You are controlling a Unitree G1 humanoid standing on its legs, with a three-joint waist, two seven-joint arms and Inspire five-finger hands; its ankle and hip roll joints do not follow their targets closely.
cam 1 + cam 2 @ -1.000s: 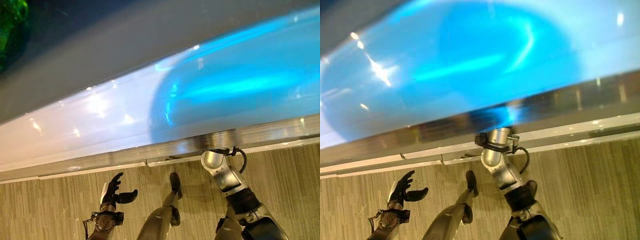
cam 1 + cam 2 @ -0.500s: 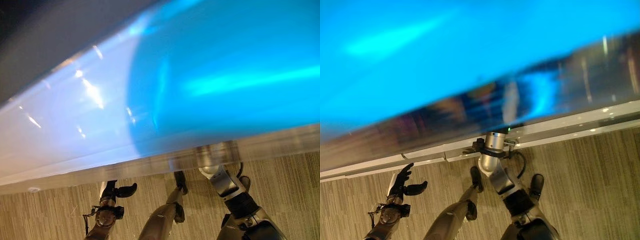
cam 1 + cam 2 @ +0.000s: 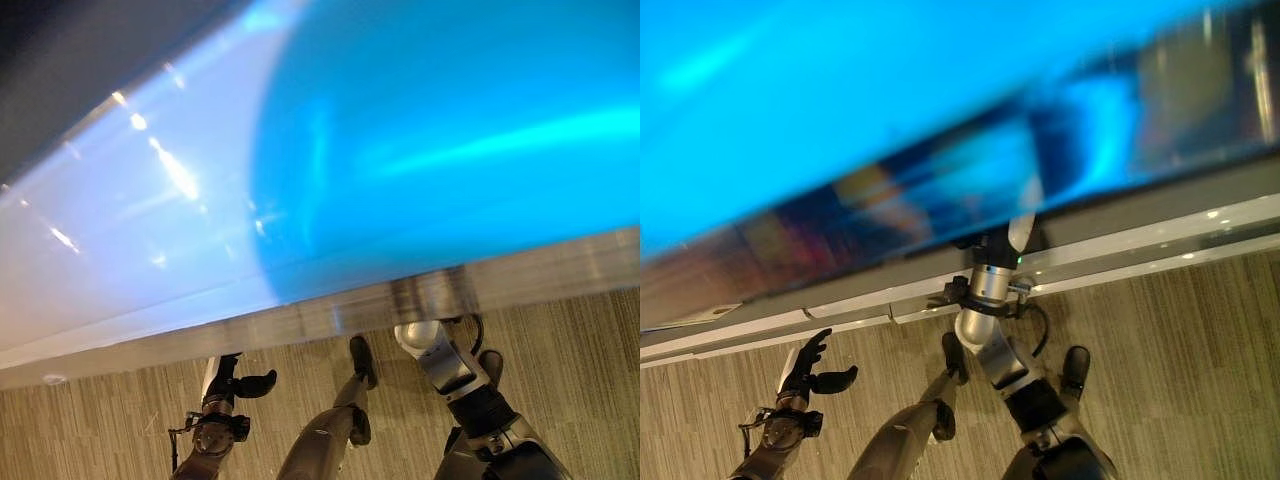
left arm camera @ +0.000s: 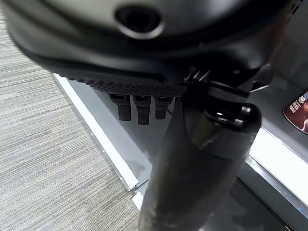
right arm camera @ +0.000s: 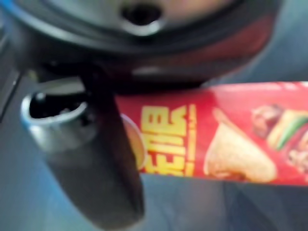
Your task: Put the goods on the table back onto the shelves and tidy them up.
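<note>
A red crisp tube (image 5: 216, 144) with yellow print lies across my right hand (image 5: 110, 163), whose thumb is curled over it. From the head, my right forearm (image 3: 990, 300) reaches in under the front edge of a blue-lit shelf board (image 3: 400, 150), which hides that hand. Low on the left, over the floor, my left hand (image 3: 235, 385) hangs with straight fingers (image 4: 137, 108) and nothing in it.
The shelf unit's grey base and white rail (image 3: 1140, 235) run across in front of me, just past both arms. A striped grey-brown carpet (image 3: 1180, 350) lies below. A dark red pack (image 4: 298, 111) stands on a low lit shelf beside my left hand.
The whole picture has shifted, so the camera moved and the shelf board now covers more of the view. My right forearm has moved down a little under the shelf edge. The left hand has hardly moved.
</note>
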